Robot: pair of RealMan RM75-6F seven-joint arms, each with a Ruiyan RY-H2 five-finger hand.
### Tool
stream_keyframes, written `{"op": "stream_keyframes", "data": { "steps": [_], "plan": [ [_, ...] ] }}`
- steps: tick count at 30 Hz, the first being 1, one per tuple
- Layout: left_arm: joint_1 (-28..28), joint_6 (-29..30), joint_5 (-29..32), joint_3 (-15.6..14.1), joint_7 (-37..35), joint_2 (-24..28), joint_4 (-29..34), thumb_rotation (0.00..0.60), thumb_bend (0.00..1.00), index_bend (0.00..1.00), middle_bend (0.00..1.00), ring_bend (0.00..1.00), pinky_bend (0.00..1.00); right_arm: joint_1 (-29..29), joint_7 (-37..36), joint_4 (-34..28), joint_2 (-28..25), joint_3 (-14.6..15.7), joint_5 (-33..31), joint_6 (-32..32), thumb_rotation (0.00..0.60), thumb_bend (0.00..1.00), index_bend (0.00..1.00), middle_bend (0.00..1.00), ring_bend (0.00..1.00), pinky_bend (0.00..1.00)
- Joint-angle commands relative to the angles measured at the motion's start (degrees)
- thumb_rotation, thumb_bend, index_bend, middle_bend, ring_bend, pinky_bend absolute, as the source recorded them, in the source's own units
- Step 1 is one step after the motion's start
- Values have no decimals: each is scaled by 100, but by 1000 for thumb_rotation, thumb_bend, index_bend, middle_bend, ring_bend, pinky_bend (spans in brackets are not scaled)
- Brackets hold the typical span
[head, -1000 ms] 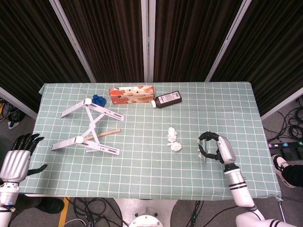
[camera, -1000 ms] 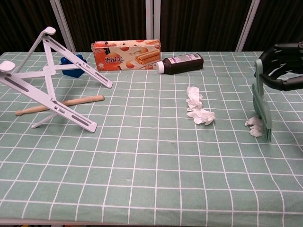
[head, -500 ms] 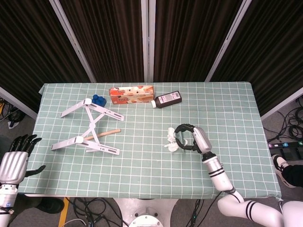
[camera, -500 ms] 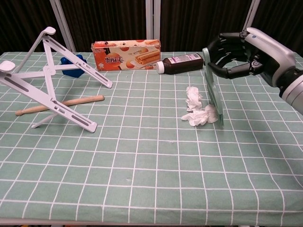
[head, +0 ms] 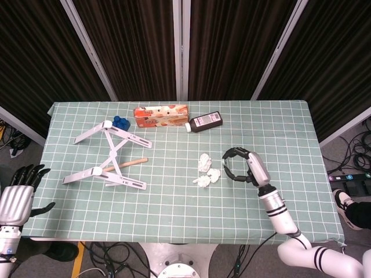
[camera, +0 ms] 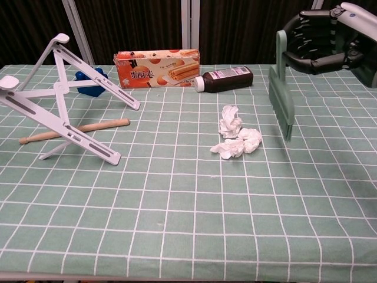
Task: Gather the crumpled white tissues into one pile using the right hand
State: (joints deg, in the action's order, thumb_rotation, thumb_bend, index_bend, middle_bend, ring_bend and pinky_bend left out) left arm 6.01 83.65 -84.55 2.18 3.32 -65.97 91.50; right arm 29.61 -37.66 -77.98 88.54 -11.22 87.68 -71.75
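tissues (head: 206,172) left of right robot hand (head: 246,165)

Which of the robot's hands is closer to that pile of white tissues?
Right. The right hand is just beside the tissues, holding a green scraper; the left hand is off the table's near left corner.

The tablecloth (camera: 177,224) is pale green with a white grid. The tissues (camera: 234,140) are white. The scraper (camera: 281,84) is dull green, the stand (camera: 59,100) white, the box (camera: 157,68) orange, the bottle (camera: 228,78) dark brown with a white label, the stick (camera: 73,131) tan.
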Motion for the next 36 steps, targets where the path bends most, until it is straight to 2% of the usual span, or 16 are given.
{"op": "stream_keyframes", "data": {
  "steps": [1, 7, 13, 20, 22, 26, 28, 33, 36],
  "plan": [
    [-1, -8, 3, -3, -8, 7, 0, 600, 0, 171, 114, 72, 102, -108, 554, -3, -412, 212, 99, 45, 600, 434, 660, 604, 377, 381],
    [9, -7, -22, 0, -41, -15, -10, 600, 0, 171, 114, 73, 102, -116, 2266, 139, -932, 502, -124, 633, 600, 432, 658, 589, 371, 351],
    [-8, -14, -37, -31, -99, -19, -25, 600, 0, 171, 114, 72, 102, 7, 3947, 250, -845, 593, -568, 1196, 600, 383, 648, 563, 318, 289],
    [-27, -39, -29, -61, -139, -41, -62, 600, 0, 171, 114, 72, 102, 90, 5063, 127, -602, 552, -1224, 1581, 600, 328, 487, 438, 177, 183],
    [-24, -45, -25, -59, -144, -54, -76, 600, 0, 171, 114, 72, 102, 102, 5239, 58, -602, 569, -1379, 1695, 600, 316, 404, 380, 127, 148],
    [-15, -44, -36, -49, -165, -96, -140, 600, 0, 171, 114, 72, 102, 100, 5448, -200, -757, 579, -1699, 1871, 600, 279, 127, 194, 7, 54],
    [-7, -57, -46, -53, -186, -100, -160, 600, 0, 171, 114, 72, 102, 55, 5283, -281, -834, 514, -1667, 1730, 600, 273, 63, 120, 0, 36],
    [-26, 17, -81, -44, -204, -137, -245, 600, 0, 171, 114, 72, 102, -298, 4527, -668, -1325, 369, -1409, 1025, 600, 271, 49, 114, 0, 33],
    [-55, 97, -8, 0, 105, -233, -362, 600, 0, 171, 114, 72, 102, -681, 4002, -953, -1698, 423, -1076, 382, 600, 270, 36, 71, 0, 33]
  ]
}}
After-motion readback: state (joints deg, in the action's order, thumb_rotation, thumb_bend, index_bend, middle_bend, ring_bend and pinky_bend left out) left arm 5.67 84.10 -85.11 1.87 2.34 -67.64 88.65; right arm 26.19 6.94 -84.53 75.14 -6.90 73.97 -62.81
